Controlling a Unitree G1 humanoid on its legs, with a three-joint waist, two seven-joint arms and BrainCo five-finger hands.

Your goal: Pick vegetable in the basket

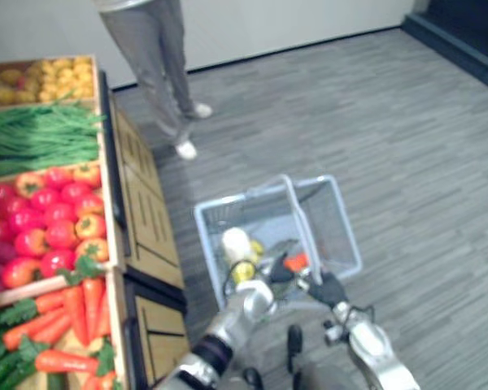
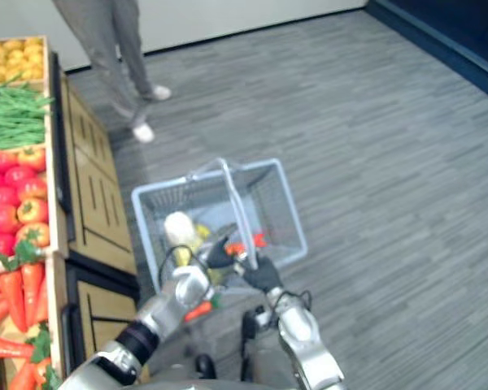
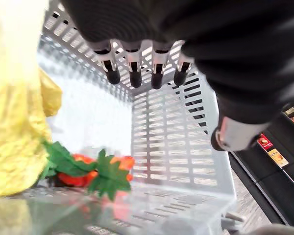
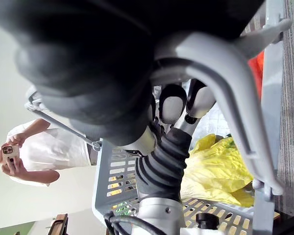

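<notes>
A carrot (image 3: 90,171) and yellow produce (image 3: 14,132) lie inside the basket (image 1: 342,236), just below our left hand (image 3: 137,63) with fingers straight and empty, while our right hand (image 2: 260,272) curls round the basket's handle (image 1: 297,213), which we judge should stay level.

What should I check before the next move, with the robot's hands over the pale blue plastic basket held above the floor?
1. Pale blue slatted plastic basket held above the grey floor: ok.
2. Left hand over the basket, fingers straight, holding nothing: ok.
3. Orange carrot with green leaves lying inside the basket: ok.
4. Right hand at the basket's grey handle, firm hold: ok.
5. Person in grey trousers standing apart from the basket: ok.
</notes>
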